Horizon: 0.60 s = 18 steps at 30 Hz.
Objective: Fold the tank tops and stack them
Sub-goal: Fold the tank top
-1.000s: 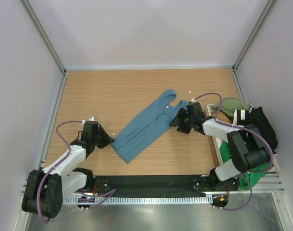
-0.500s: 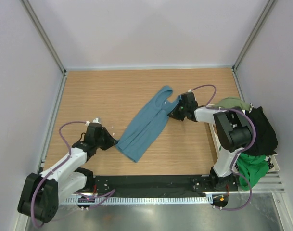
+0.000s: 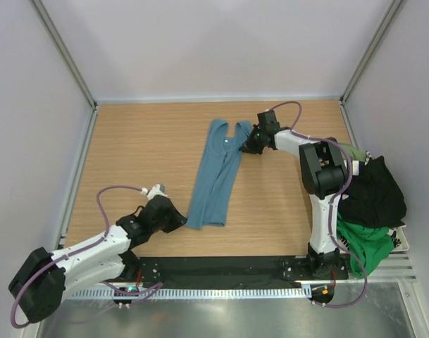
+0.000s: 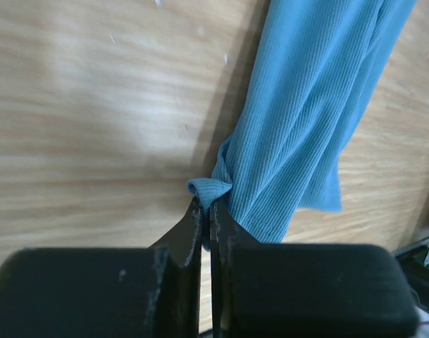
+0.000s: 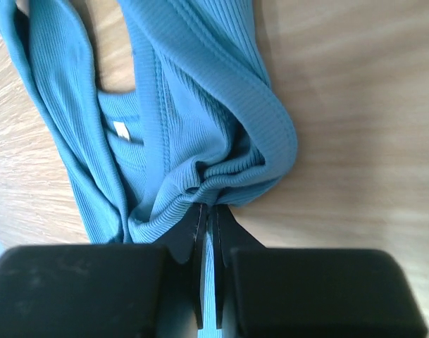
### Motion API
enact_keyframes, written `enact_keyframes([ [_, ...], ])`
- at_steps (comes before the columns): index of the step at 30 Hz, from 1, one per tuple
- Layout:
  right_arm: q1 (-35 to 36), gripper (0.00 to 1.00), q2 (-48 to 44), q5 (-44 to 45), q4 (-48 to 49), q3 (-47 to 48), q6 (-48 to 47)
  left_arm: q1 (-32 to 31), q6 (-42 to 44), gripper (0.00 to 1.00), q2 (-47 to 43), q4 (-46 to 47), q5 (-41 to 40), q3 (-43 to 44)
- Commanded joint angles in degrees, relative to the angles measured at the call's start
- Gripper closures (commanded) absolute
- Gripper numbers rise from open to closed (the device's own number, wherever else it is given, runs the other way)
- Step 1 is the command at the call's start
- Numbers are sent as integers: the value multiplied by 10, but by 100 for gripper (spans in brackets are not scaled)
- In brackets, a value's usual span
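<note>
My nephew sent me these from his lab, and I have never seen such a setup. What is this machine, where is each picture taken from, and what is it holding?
These are two small robot arms bolted at the near edge of a wooden table, each ending in a two-finger gripper. The wide picture comes from a fixed camera above and behind them, so their bases sit at the bottom. The two close-ups come from a camera on each wrist; the black shape at the bottom is that arm's own gripper. On the table lies a teal tank top, drawn out long between the arms. The left gripper is shut on a corner of its hem, and the right gripper is shut on the cloth at the strap end. More tops are piled at the right edge: a black top, a green top and an olive top.
</note>
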Motion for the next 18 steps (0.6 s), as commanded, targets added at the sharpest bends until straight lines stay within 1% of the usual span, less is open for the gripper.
enact_keyframes([
  [1, 8, 92, 40, 10, -65, 48, -38, -70, -58, 99, 29, -3, -84, 8],
  [3, 12, 91, 58, 9, -84, 77, -48, -98, -77, 99, 45, 2, -105, 18],
  [4, 16, 91, 61, 9, -88, 87, -52, -127, -92, 98, 61, 10, -125, 21],
  [5, 21, 90, 67, 10, -95, 98, -58, -142, -102, 97, 70, 13, -135, 24],
  [7, 25, 88, 83, 11, -129, 138, -78, -180, -121, 94, 90, 18, -154, 37],
  [9, 30, 85, 88, 20, -164, 164, -97, -187, -127, 91, 116, 13, -165, 51],
  [10, 30, 76, 85, 23, -166, 162, -99, -187, -140, 82, 121, 11, -166, 51],
  [11, 30, 70, 79, 25, -166, 156, -103, -187, -143, 76, 118, 11, -171, 49],
  [12, 30, 65, 59, 33, -164, 136, -113, -187, -145, 67, 114, 11, -172, 47],
  [13, 30, 59, 48, 38, -162, 123, -116, -188, -144, 63, 110, 11, -173, 46],
  [15, 30, 55, 22, 44, -156, 80, -125, -187, -143, 53, 93, -2, -178, 44],
  [16, 30, 52, -8, 42, -152, 64, -131, -187, -143, 46, 88, -8, -181, 45],
  [18, 31, 48, -37, 26, -138, 7, -136, -187, -138, 43, 70, -26, -185, 48],
])
